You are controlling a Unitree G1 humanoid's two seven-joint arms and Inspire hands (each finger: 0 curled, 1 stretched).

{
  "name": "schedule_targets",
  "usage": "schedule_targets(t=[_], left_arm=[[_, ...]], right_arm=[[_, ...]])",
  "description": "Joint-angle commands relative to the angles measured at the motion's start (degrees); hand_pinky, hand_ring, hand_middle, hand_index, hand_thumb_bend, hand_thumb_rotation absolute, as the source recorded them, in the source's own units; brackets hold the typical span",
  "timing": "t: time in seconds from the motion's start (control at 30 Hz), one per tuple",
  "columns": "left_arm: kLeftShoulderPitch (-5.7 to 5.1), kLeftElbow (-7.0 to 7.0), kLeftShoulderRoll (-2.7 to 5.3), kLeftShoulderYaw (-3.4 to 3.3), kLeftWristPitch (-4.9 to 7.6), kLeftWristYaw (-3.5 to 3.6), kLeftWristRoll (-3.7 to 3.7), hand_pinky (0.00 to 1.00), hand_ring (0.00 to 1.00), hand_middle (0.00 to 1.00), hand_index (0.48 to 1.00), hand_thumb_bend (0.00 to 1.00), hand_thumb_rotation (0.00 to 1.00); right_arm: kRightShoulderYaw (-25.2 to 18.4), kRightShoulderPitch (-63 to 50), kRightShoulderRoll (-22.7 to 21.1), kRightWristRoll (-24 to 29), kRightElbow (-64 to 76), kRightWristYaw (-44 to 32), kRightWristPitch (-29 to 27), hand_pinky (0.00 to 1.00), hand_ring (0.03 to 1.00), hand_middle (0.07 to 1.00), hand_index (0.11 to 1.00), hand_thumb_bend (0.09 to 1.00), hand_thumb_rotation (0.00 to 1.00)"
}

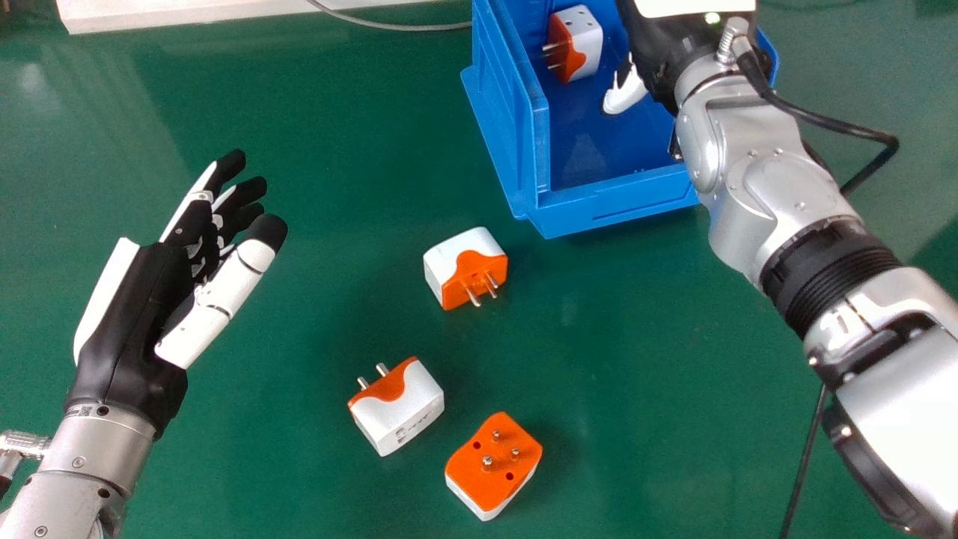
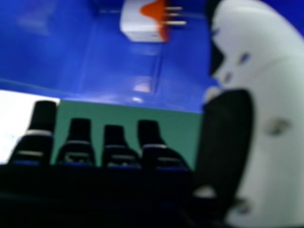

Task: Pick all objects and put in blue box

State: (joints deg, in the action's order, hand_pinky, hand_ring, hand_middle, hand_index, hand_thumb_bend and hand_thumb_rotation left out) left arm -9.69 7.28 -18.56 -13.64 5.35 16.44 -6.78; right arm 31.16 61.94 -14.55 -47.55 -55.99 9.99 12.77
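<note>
Your right hand (image 1: 626,93): fingers spread, empty, at the blue box (image 1: 621,206), one plug (image 1: 585,43) inside. Box-side plug (image 1: 458,262), middle plug (image 1: 400,412), pins-up plug (image 1: 492,473) on table (image 1: 299,464). Likely light, stiff, slick; pinch white sides (image 1: 413,397), avoid pins (image 1: 488,462). Left hand (image 1: 142,337) relaxed.

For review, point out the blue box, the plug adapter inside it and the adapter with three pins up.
Blue box (image 1: 621,202): head view, near wall.
Plug adapter inside the box (image 1: 588,46): head view, white side.
Adapter with three pins up (image 1: 494,474): head view, orange pin face.
</note>
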Motion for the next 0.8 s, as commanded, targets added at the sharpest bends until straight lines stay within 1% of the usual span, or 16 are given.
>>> schedule_targets(t=[0.0,0.07,0.2,0.33,0.4,0.47,0.57,0.6,0.67,0.77], left_arm=[[0.61,0.17,-0.46,0.20,1.14,0.16,0.33,0.87,0.92,0.93,0.953,0.60,0.70],[0.91,-0.09,-0.49,0.29,1.14,0.13,0.43,0.87,0.92,0.93,0.953,0.60,0.70],[1.39,-0.44,-0.57,0.43,1.04,0.07,0.48,0.86,0.92,0.93,0.953,0.60,0.70],[2.18,-1.68,-0.72,0.54,1.45,0.10,0.61,0.86,0.92,0.93,0.953,0.60,0.70],[2.37,-1.88,-0.82,0.56,1.52,0.11,0.64,0.86,0.92,0.93,0.953,0.60,0.70],[2.73,-2.40,-0.93,0.56,1.68,0.12,0.67,0.86,0.92,0.93,0.952,0.59,0.70],[3.25,-3.21,-1.01,0.57,1.97,0.16,0.59,0.86,0.92,0.93,0.952,0.59,0.70],[3.33,-3.37,-1.03,0.56,2.05,0.17,0.55,0.86,0.92,0.93,0.952,0.59,0.69],[3.42,-3.45,-1.04,0.56,2.07,0.15,0.50,0.86,0.92,0.93,0.952,0.59,0.69],[3.72,-3.68,-1.12,0.56,1.92,0.15,0.43,0.86,0.92,0.93,0.952,0.59,0.69]], right_arm=[[-1.18,-0.06,-1.53,0.33,2.97,1.51,0.48,0.80,0.935,0.960,0.899,0.492,0.00],[-1.97,-1.23,-1.83,0.67,5.24,1.98,1.01,0.79,0.935,0.960,0.899,0.494,0.00],[-4.43,-5.11,-2.41,1.71,11.73,3.31,1.47,0.79,0.929,0.952,0.896,0.462,0.00],[-7.49,-11.40,-3.37,2.39,22.50,5.16,1.90,0.78,0.914,0.945,0.888,0.447,0.00],[-8.58,-14.20,-3.70,1.98,27.56,5.32,2.83,0.78,0.911,0.943,0.885,0.444,0.00],[-9.80,-17.87,-3.85,1.34,33.82,5.66,4.18,0.78,0.908,0.942,0.882,0.441,0.00],[-12.12,-26.26,-3.52,0.34,47.34,6.23,6.37,0.78,0.906,0.941,0.880,0.475,0.00],[-12.49,-27.87,-3.40,0.07,49.94,6.07,6.83,0.78,0.904,0.941,0.882,0.492,0.00],[-13.27,-32.49,-2.97,-0.74,56.60,6.54,7.38,0.78,0.903,0.942,0.883,0.502,0.00],[-13.59,-41.47,-1.52,-2.78,66.54,9.38,6.70,0.78,0.894,0.930,0.869,0.522,0.00]])
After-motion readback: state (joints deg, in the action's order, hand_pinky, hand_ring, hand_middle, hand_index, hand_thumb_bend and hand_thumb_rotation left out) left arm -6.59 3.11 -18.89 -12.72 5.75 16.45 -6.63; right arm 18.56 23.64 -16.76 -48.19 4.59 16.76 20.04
